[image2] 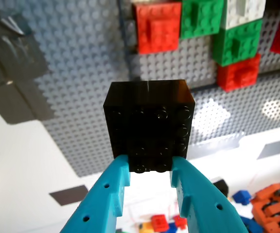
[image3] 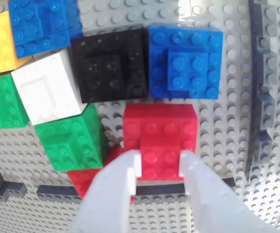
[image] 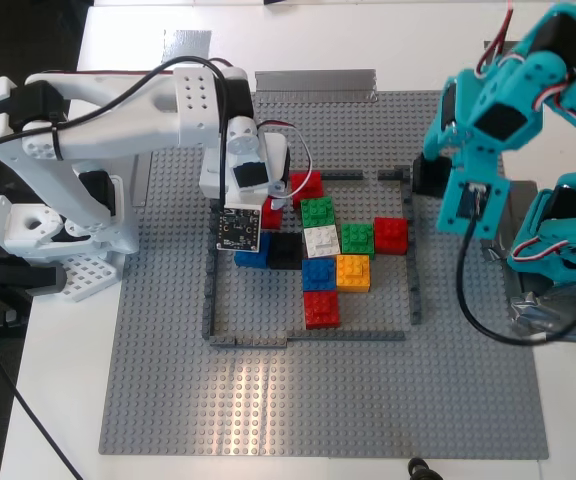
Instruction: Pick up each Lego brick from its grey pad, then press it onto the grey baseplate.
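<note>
My first gripper [image2: 150, 165], teal, is shut on the black brick [image2: 149, 124] and holds it in the air above the grey baseplate's [image2: 81, 97] edge. In the exterior view this gripper [image: 430, 185] is at the frame's far right corner. My second gripper [image3: 159, 170], white, is shut on the red brick [image3: 162, 136], which is down among the other bricks on the baseplate [image3: 227, 160], beside a black brick [image3: 111, 65] and a blue one [image3: 186, 60]. In the exterior view it [image: 268, 212] is at the cluster's left. Two grey pads [image2: 67, 195] [image2: 273, 148] lie bare on the white table.
Green [image: 317, 212], white [image: 321, 241], blue [image: 317, 273], orange [image: 353, 271] and red [image: 321, 309] bricks cluster inside the dark-grey frame [image: 308, 338]. Silver tape [image: 313, 80] lines the plate's far edge. A black cable [image: 463, 290] hangs from the teal arm. Loose bricks [image2: 159, 223] lie beyond the table.
</note>
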Robot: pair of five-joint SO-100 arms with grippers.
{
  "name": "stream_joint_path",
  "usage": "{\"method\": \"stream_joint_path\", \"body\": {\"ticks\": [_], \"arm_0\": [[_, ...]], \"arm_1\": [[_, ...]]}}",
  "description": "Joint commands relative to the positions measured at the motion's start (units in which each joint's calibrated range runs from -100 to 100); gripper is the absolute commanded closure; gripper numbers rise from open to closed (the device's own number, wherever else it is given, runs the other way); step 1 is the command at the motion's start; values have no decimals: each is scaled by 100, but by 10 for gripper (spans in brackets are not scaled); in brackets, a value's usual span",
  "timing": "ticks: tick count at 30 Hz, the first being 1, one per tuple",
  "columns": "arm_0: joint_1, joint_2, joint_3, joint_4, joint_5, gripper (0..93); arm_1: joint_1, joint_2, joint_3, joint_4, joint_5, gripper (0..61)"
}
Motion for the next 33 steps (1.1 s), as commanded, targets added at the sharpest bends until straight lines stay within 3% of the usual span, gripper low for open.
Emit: {"method": "stream_joint_path", "body": {"ticks": [1, 9, 17, 27, 33], "arm_0": [[-691, -272, 153, -12, -368, 927], [-1808, -57, 180, -150, -1223, 927], [-1808, 1016, 180, -1102, -1482, 927], [-1678, 1385, 90, -1249, -983, 927], [-1663, 1385, 81, -1004, -324, 927]], "arm_1": [[64, 61, -273, -190, -29, 612], [122, 104, -137, -548, 40, 612], [188, 69, 107, -784, 123, 612], [246, 44, 233, -939, 196, 612], [267, -25, 332, -1061, 220, 612]]}}
